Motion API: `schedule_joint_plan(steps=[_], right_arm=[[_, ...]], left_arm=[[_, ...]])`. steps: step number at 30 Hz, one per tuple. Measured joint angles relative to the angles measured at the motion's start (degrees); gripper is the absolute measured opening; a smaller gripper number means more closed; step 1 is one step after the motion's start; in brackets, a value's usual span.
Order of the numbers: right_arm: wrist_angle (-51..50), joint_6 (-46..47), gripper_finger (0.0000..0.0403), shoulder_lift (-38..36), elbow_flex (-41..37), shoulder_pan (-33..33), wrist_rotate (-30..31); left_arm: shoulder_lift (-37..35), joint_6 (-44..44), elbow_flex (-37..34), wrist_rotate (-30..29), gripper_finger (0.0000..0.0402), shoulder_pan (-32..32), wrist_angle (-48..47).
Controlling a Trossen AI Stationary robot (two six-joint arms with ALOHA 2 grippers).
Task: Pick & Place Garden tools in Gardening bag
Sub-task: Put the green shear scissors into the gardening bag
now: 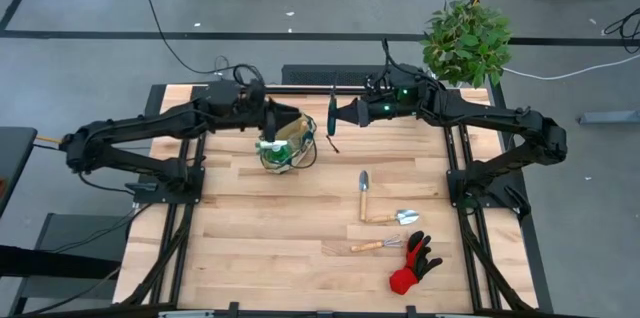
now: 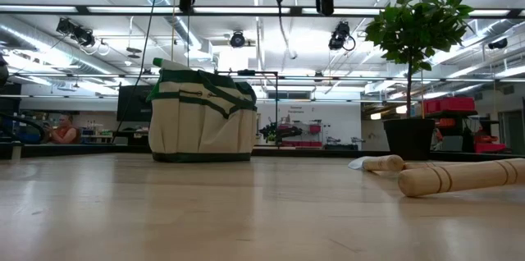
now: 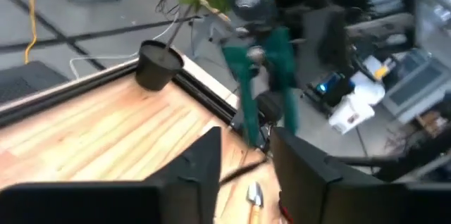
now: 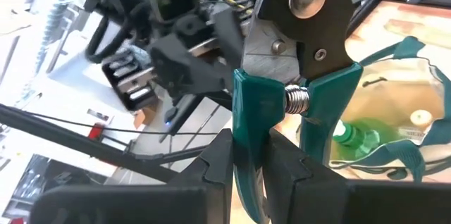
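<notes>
The tan gardening bag (image 1: 287, 148) stands upright on the table at the far left of centre, with the green spray bottle (image 4: 356, 141) inside it. My right gripper (image 1: 348, 112) is shut on the green-handled pruning shears (image 1: 331, 118), high above the table just right of the bag. My left gripper (image 1: 272, 121) is open and empty high above the bag. Three wooden-handled tools (image 1: 392, 218) (image 1: 374, 246) and the red-and-black glove (image 1: 412, 266) lie flat on the table at the near right. My right gripper pinches one green handle of the shears (image 4: 248, 122) between its two fingers, a little behind the spring and pivot. The fingers come level from the table's right side and lie across the handle. The shears are lifted clear of the table and the bag.
A leafy potted plant (image 1: 465, 38) stands at the table's far right corner; its dark pot shows in the left wrist view (image 3: 158, 65). In the low view the wooden handles (image 2: 459, 176) lie on the right and the bag (image 2: 203, 117) stands left of centre.
</notes>
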Motion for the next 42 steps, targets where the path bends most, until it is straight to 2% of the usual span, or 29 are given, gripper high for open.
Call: schedule_joint_plan(steps=[7,13,21,42], right_arm=[[0.3,0.0,0.0051,0.0,0.0,0.0,-0.3],[1.3,0.0,0.0051,0.0,0.0,0.0,-2.3],[3.7,0.0,0.0051,0.0,0.0,0.0,-2.9],[3.5,-1.5,0.0051,0.0,0.0,0.0,-2.7]], left_arm=[[3.3,-7.4,0.0,2.3,0.0217,2.0,1.7],[5.5,-11.3,0.0,4.2,0.0250,2.3,3.3],[9.3,-15.1,0.0,8.0,0.0246,2.3,13.7],[13.0,-15.0,0.0,7.5,0.0245,0.4,16.6]])
